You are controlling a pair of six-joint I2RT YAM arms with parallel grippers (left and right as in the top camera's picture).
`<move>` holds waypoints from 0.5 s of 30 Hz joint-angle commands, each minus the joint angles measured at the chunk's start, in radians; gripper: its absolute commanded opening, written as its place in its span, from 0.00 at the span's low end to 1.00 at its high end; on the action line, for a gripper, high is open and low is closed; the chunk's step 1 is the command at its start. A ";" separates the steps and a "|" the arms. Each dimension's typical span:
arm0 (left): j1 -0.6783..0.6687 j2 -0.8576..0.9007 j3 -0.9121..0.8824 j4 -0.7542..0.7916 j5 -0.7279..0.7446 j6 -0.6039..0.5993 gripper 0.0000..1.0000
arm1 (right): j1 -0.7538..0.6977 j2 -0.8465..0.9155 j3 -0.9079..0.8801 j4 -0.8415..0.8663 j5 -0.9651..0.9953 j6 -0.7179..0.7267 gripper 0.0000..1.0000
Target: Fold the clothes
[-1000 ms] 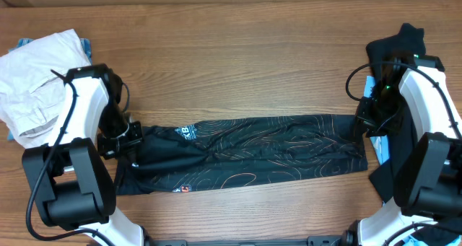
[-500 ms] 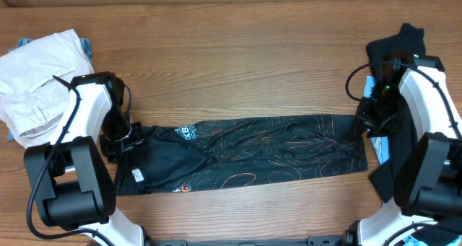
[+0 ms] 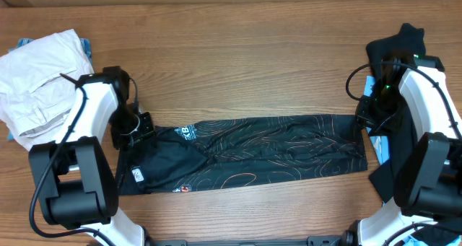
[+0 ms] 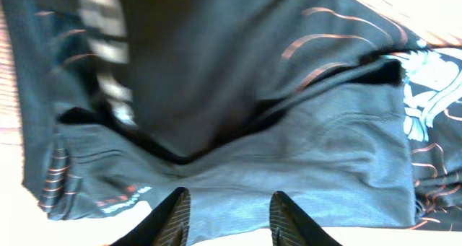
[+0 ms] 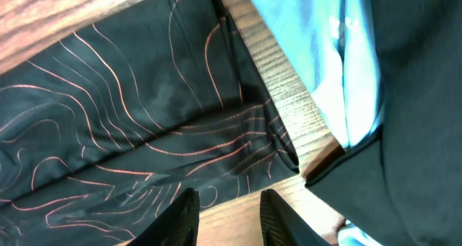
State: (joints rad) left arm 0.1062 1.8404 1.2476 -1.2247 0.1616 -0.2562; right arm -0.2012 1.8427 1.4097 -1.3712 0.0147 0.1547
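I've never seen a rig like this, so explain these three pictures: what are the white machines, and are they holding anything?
The white machines are two robot arms, each ending in a two-finger gripper. One picture looks down on a table; the others come from cameras on each wrist. A black jersey with orange lines lies in a long strip. Off-white trousers sit far left, a black and light blue garment far right. The left gripper and right gripper are open at the jersey's ends, holding nothing.

Wooden bench (image 3: 245,66) | off-white trousers (image 3: 36,80) bunched, far left | plain black garment (image 3: 395,42) with light blue cloth (image 5: 317,66), far right
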 commanded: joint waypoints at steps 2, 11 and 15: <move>-0.034 -0.005 -0.002 0.008 0.019 0.002 0.38 | -0.002 -0.016 -0.079 0.056 -0.041 -0.043 0.32; -0.050 -0.005 -0.039 0.030 0.004 0.001 0.38 | -0.003 -0.015 -0.280 0.266 -0.039 -0.055 0.50; -0.050 -0.005 -0.080 0.047 0.005 0.001 0.38 | -0.003 -0.014 -0.336 0.341 -0.039 -0.055 0.54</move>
State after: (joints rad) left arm 0.0647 1.8404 1.2049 -1.1858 0.1646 -0.2562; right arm -0.2012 1.8427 1.1122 -1.0637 -0.0200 0.1036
